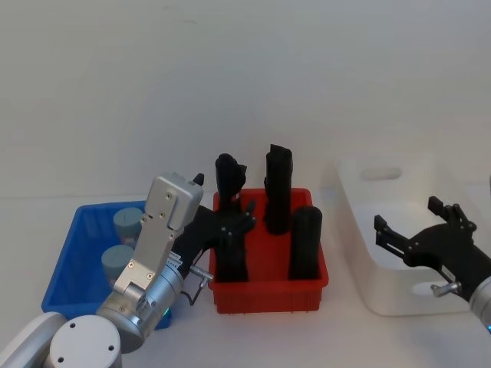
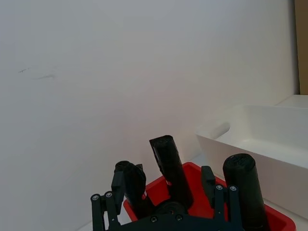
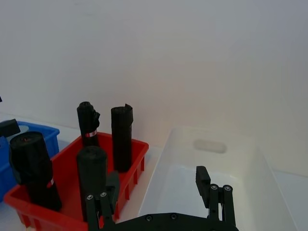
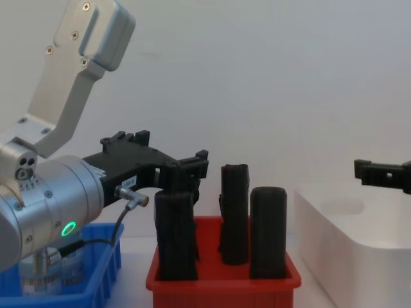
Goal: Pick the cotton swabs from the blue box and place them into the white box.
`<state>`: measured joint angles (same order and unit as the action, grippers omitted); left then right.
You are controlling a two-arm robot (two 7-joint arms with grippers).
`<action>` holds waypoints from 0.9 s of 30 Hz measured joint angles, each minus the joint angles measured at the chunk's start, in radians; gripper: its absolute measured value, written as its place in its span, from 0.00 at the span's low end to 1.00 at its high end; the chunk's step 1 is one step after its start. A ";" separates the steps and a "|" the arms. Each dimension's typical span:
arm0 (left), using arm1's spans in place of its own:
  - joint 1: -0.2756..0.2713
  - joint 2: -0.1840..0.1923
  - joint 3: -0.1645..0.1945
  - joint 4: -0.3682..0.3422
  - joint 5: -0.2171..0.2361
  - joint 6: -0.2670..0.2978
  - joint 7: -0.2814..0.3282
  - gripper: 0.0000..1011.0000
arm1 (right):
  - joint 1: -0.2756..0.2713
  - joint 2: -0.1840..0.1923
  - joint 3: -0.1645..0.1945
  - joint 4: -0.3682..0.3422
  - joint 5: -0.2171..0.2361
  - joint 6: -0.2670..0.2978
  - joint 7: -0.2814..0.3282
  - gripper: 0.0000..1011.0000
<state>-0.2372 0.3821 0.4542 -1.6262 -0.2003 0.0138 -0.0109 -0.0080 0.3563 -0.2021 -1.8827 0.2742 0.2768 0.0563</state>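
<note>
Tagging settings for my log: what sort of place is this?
Probably a lab test bench: bare white table and wall, with a blue box, red bin and white box lined up for sorting practice.

Blue box (image 1: 75, 247) & white box (image 1: 357, 224): smooth plastic.

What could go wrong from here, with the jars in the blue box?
1. The open left gripper hangs just above the black rolls in the red bin, not over the blue box; swinging across could topple a roll, or it may grab one by mistake.
2. The cotton swabs sit close beside the left arm, so reaching them looks tight.
The right gripper hovers open over the white box.
</note>
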 joint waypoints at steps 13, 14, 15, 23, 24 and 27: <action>0.000 0.000 0.000 0.000 0.000 0.000 0.000 0.99 | 0.021 0.030 0.017 -0.013 0.022 0.108 0.074 0.99; 0.000 0.000 0.000 0.000 0.000 0.000 0.000 0.99 | 0.023 0.030 0.017 -0.013 0.021 0.111 0.078 0.99; 0.000 0.000 0.000 0.000 0.000 0.000 0.000 0.99 | 0.025 0.030 0.017 -0.013 0.021 0.114 0.081 0.99; 0.000 0.000 0.000 0.000 0.000 0.000 0.000 0.99 | 0.044 0.013 0.001 -0.007 0.003 0.137 0.106 0.99; 0.000 0.000 0.000 0.000 0.000 0.000 0.000 0.99 | 0.045 0.011 -0.001 -0.007 0.002 0.138 0.106 0.99; 0.000 0.000 0.000 0.000 0.000 0.000 0.000 0.99 | 0.048 0.006 -0.005 -0.006 -0.003 0.145 0.108 0.99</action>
<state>-0.2372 0.3821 0.4542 -1.6262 -0.2004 0.0138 -0.0110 0.0395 0.3623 -0.2067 -1.8892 0.2710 0.4218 0.1646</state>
